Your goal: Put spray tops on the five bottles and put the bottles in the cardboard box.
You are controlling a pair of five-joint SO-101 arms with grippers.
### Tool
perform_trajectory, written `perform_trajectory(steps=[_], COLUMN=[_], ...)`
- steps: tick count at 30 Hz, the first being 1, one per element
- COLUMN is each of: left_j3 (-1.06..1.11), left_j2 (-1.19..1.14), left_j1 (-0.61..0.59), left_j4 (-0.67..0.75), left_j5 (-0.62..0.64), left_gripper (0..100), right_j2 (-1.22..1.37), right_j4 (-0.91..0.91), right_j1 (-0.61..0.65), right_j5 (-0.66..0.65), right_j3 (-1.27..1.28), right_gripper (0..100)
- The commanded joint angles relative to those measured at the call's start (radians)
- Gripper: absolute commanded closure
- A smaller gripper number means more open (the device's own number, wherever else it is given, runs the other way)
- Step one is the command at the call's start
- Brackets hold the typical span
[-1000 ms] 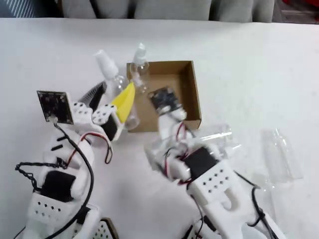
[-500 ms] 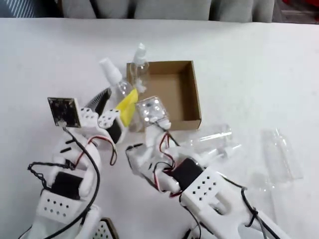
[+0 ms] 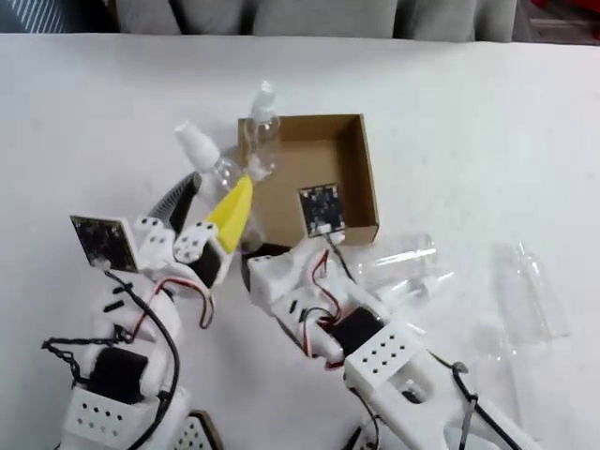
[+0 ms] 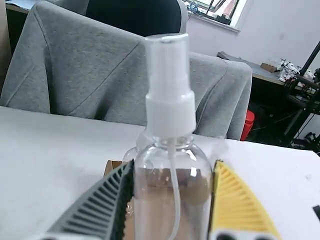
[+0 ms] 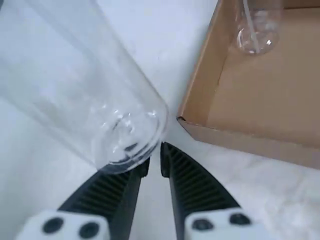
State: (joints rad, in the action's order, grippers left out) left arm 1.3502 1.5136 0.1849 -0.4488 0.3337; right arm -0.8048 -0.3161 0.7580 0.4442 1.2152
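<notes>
My left gripper [image 4: 172,172] is shut on a clear bottle [image 4: 170,195] with a white spray top [image 4: 170,95], its grey and yellow fingers on the bottle's sides. In the high view this left gripper [image 3: 220,180] holds the bottle [image 3: 212,161] tilted, just left of the cardboard box [image 3: 352,169]. A second topped bottle [image 3: 263,127] stands in the box's far left corner. My right gripper [image 5: 154,157] is shut and empty, with the held bottle's base [image 5: 100,105] just above its tips, beside the box's corner [image 5: 200,115].
Three bare clear bottles [image 3: 398,256] [image 3: 530,286] and a loose spray top [image 3: 424,281] lie on the white table right of the box. The right arm's body [image 3: 375,347] crosses the front middle. The table's far side is open.
The right arm drew back from over the box and lowered its gripper beside the box's front left corner. The left arm shifted slightly with its bottle.
</notes>
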Motion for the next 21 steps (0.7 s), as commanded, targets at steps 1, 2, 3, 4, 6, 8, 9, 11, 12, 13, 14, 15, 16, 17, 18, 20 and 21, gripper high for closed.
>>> perform_trajectory(steps=[1,2,3,4,6,8,9,11,12,13,14,15,16,17,18,20,21], left_j3=[-0.014,-0.014,-0.015,-0.02,-0.043,-0.071,-0.08,-0.084,-0.083,-0.081,-0.081,-0.081,-0.08,-0.08,-0.08,-0.075,-0.066], left_j2=[0.013,0.015,0.016,0.016,0.016,0.016,0.016,0.016,0.016,0.016,0.016,0.016,0.016,0.016,0.016,0.013,0.013], left_j1=[0.002,0.004,0.013,0.027,0.048,0.067,0.073,0.077,0.077,0.076,0.076,0.076,0.076,0.074,0.07,0.068,0.068], left_j4=[-0.009,-0.026,-0.04,-0.057,-0.11,-0.166,-0.186,-0.195,-0.195,-0.195,-0.195,-0.195,-0.195,-0.195,-0.193,-0.172,-0.155], left_j5=[0.012,0.012,0.012,0.012,0.011,0.009,0.009,0.008,0.008,0.008,0.008,0.008,0.006,0.006,0.006,0.006,0.006], left_gripper=[93,93,93,93,93,93,93,93,93,93,93,93,93,93,93,93,93], right_j2=[-0.012,-0.012,-0.012,-0.012,-0.012,-0.012,-0.012,-0.012,-0.012,-0.012,-0.012,-0.012,-0.012,-0.012,-0.012,-0.012,-0.012], right_j4=[0.033,0.033,0.035,0.036,0.064,0.087,0.088,0.084,0.082,0.082,0.081,0.081,0.081,0.081,0.081,0.079,0.065], right_j1=[-0.013,-0.019,-0.028,-0.041,-0.068,-0.091,-0.099,-0.104,-0.104,-0.102,-0.101,-0.101,-0.101,-0.099,-0.097,-0.104,-0.108], right_j5=[0.012,0.012,0.012,0.012,0.012,0.012,0.012,0.012,0.012,0.012,0.012,0.012,0.012,0.005,0.003,0.003,0.003], right_j3=[-0.014,-0.015,-0.017,-0.017,-0.015,-0.011,-0.011,-0.011,-0.011,-0.009,-0.009,-0.008,0.0,0.008,0.018,0.04,0.048], right_gripper=[98.2,98.2,98.2,98.2,98.2,98.2,98.2,98.2,98.2,98.2,98.2,98.2,98.2,98.2,98.2,98.2,98.2])
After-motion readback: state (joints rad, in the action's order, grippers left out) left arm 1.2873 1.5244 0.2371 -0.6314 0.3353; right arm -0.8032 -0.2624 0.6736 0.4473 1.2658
